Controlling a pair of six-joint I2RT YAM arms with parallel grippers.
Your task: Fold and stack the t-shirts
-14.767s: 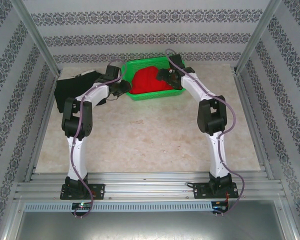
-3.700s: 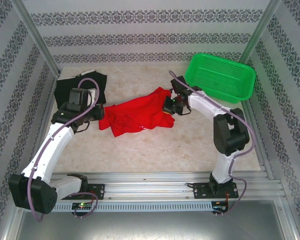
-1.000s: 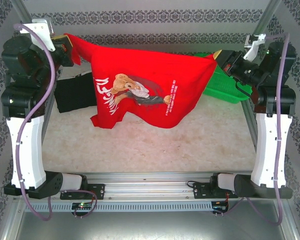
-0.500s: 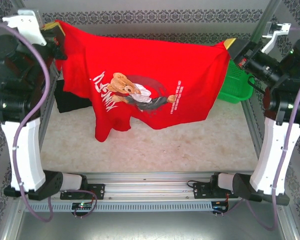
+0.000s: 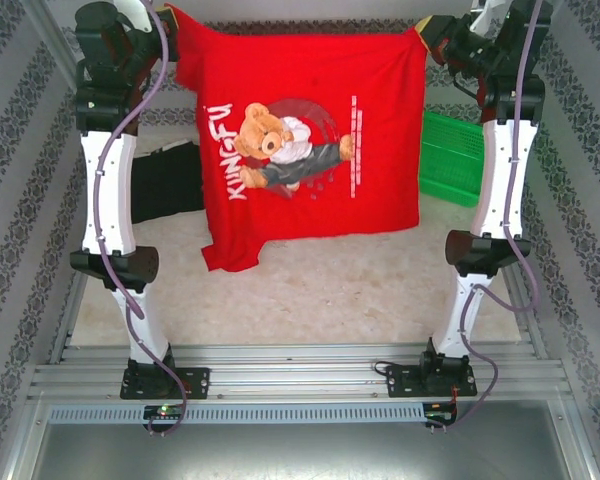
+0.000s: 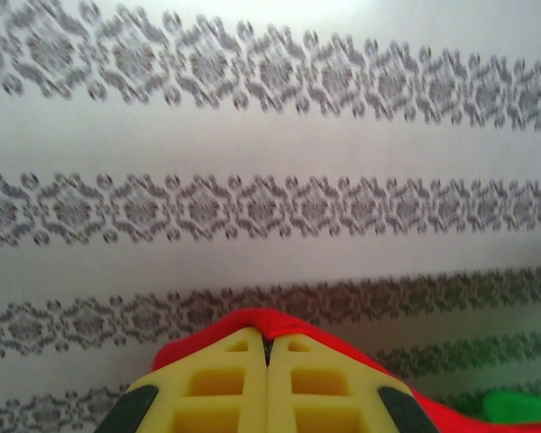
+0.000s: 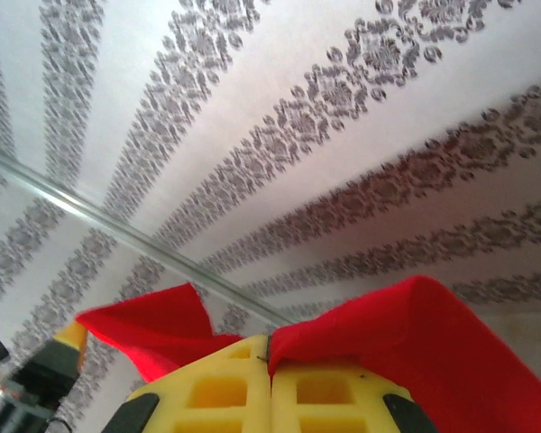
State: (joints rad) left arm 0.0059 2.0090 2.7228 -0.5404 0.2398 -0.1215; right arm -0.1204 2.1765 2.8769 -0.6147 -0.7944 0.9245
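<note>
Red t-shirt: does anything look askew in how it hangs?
Yes. The red t-shirt, shut in the left pincer and right pincer, hangs sideways: its bear print lies on its side, and its lower left corner droops.

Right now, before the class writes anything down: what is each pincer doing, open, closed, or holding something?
Left pincer: closed, gripping one upper corner of the red t-shirt.
Right pincer: closed, gripping the red t-shirt's other upper corner.
</note>
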